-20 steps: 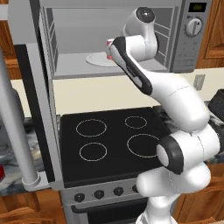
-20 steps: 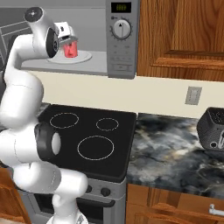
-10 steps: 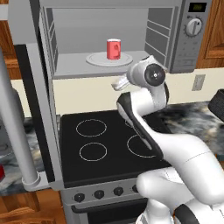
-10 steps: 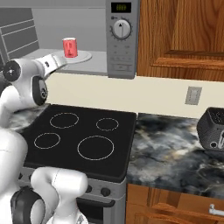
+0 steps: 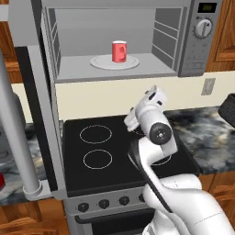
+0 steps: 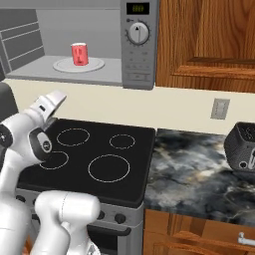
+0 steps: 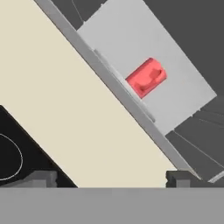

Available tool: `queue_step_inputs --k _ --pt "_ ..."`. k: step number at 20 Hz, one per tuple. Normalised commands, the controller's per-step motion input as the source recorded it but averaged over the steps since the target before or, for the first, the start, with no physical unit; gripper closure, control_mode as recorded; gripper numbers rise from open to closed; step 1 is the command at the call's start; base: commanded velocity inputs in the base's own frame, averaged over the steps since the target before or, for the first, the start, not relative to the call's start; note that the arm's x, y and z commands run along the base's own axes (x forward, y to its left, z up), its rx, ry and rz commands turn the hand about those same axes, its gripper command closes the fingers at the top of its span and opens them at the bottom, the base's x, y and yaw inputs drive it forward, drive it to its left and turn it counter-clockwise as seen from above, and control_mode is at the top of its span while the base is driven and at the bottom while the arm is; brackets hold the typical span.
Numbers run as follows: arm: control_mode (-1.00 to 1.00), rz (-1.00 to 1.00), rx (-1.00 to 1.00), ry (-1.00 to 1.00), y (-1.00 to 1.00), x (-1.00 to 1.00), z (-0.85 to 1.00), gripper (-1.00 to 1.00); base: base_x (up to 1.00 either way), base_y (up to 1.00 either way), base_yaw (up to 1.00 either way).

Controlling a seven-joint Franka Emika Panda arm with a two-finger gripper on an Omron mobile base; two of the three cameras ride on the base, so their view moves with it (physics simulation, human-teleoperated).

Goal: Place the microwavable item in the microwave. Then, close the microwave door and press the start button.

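Red cup [image 5: 120, 51] was recorded upright on the white plate [image 5: 103, 62] inside the microwave [image 6: 137, 60]. Pincer [image 7: 109, 178] was found released, empty, below the cavity. The door [image 5: 25, 124], seen wide open, should be pushed near its handle [image 5: 18, 137].

The white arm rose from its base and bent at a dark elbow joint, with the forearm folded back low over the stove top. The gripper [image 5: 153, 94] pointed up and away at the wrist's end, its jaws spread wide and holding nothing; both dark fingertips [image 7: 41, 178] stood far apart.
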Motion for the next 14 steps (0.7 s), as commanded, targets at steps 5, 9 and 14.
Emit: queue_step_inputs --k 5,9,14 --pt "-1.0 -0.11 -0.39 -0.31 0.38 -0.76 0.21 -1.0 0.0 0.0 0.0" --pt "-1.0 -0.16 -0.42 -0.14 0.48 -0.49 0.0 -1.0 0.0 0.0 0.0" --pt "-1.0 -0.16 -0.36 -0.11 0.34 -0.65 0.0 -1.0 0.0 0.0 0.0"
